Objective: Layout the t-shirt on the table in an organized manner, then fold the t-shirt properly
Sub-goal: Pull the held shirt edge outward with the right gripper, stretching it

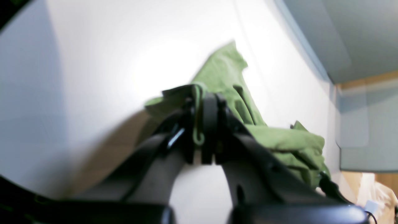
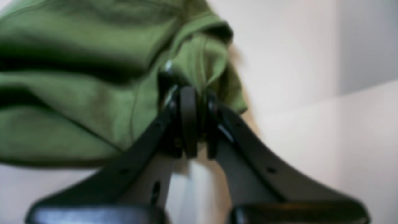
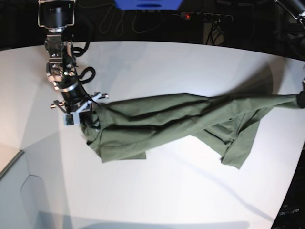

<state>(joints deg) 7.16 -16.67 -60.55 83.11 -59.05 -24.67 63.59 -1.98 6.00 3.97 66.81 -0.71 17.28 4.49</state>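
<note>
Your t-shirt lies mostly on the counter, stretched lengthwise between both clenched pincers, left pincer and right pincer gripping opposite ends (only those ends raised).

Count, all views:
- 1 t-shirt, olive green, single garment
- 1 tabletop, white
- 2 arms: one at the base view's left, one at its right edge, mostly out of frame there
- 2 tools: left tool, right tool, one per arm
- 2 sleeves visible on the shirt
- 1 power strip at the back edge, one red light on it
</note>
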